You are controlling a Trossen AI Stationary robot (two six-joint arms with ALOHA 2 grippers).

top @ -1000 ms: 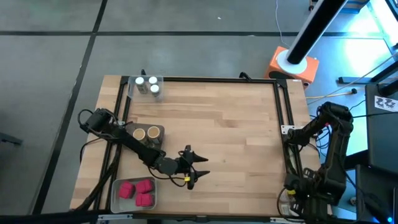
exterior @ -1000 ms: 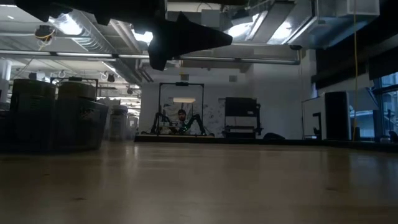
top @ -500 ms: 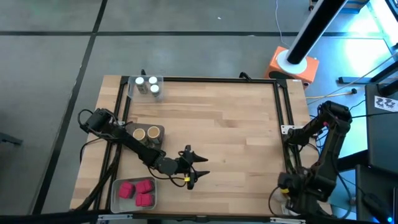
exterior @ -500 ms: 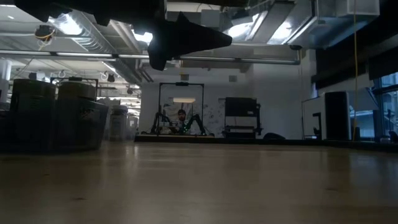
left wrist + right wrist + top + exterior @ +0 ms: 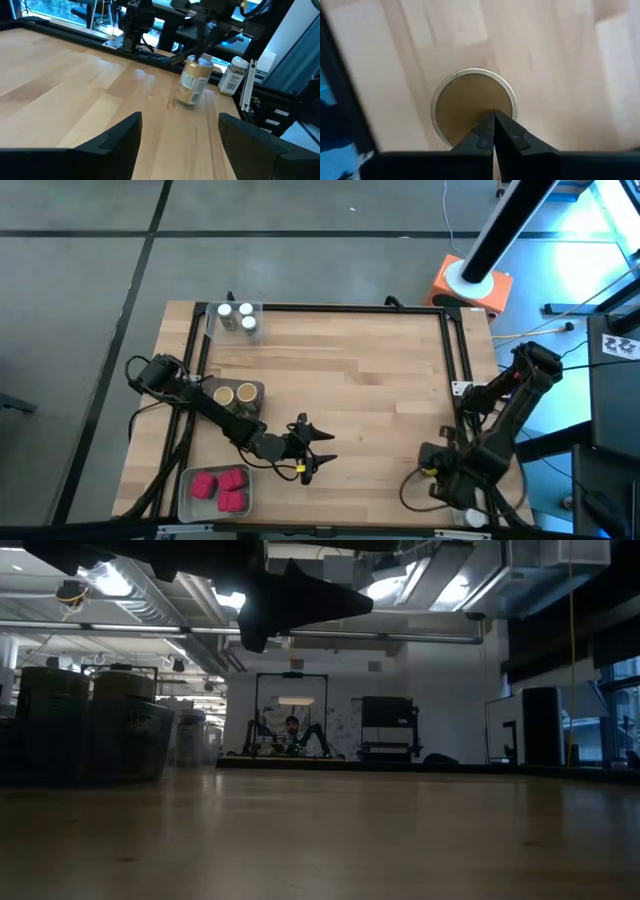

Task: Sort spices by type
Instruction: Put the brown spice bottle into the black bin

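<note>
Three white-lidded jars [image 5: 238, 318] stand in a clear tray at the far left. Two tan-lidded jars [image 5: 237, 394] sit in a tray at mid left, and pink boxes [image 5: 222, 488] lie in a tray at the near left. Another tan-lidded jar [image 5: 191, 85] stands on the wood near the right rail. My right gripper [image 5: 493, 120] is shut and points down over its lid [image 5: 474, 102]. In the high view that arm hides the jar. My left gripper [image 5: 318, 450] hangs open above the near middle of the table, with nothing between its fingers. My right gripper comes from above with its shut fingertips [image 5: 485, 131] over the edge of the tan lid. The jar stands upright with its base on the wood. Whether the fingertips touch the lid I cannot tell.
One more jar [image 5: 233, 75] stands inside the right rail, on the wood. A black frame [image 5: 455, 360] edges the table. The middle of the wooden top [image 5: 350, 380] is bare. The trays show as dark shapes at the left of the low view [image 5: 80, 720].
My right arm has swung from outside the right rail in over the table's near right part, toward the left and far edges, and its wrist has rolled. Its gripper stays shut.
</note>
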